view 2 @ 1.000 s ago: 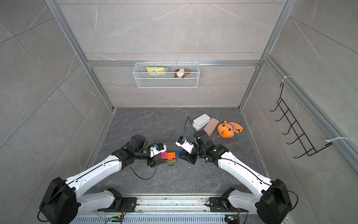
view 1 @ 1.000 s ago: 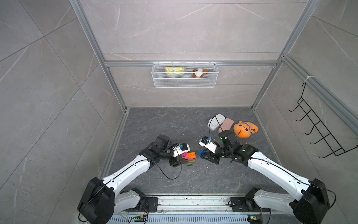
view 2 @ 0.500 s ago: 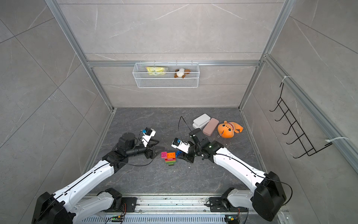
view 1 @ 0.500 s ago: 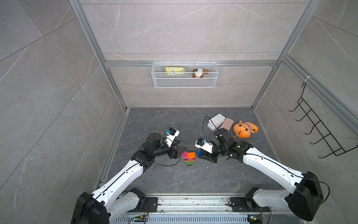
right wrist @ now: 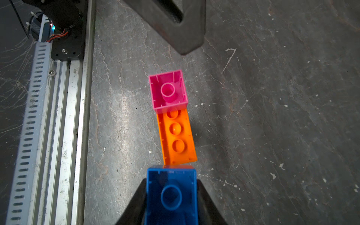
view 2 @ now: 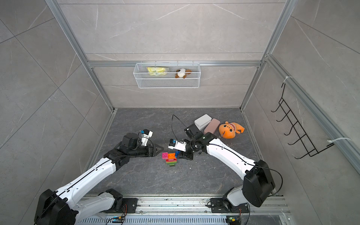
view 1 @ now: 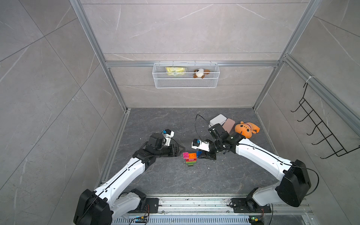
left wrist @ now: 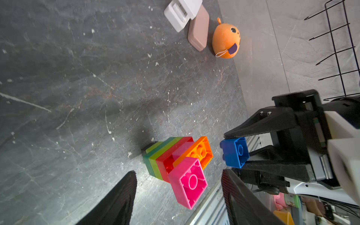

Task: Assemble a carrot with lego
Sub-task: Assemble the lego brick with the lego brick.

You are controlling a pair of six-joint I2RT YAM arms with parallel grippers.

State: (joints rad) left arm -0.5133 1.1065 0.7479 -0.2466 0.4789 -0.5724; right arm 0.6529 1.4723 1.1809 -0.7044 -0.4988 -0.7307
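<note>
Clamping blue brick, right gripper hovers just beside orange brick. Left gripper gapes empty near pink brick. Carrot lies on table between them, green-to-orange layers joined, pink seated. Judged remaining: blue brick only.

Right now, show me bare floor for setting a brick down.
Bare: the back-left floor, between back wall and left gripper; the front strip between carrot and base rail. Crowded: the middle, where left gripper and right gripper, shut on the blue brick, flank the carrot; back right, with white case, pink case and orange plush.
</note>
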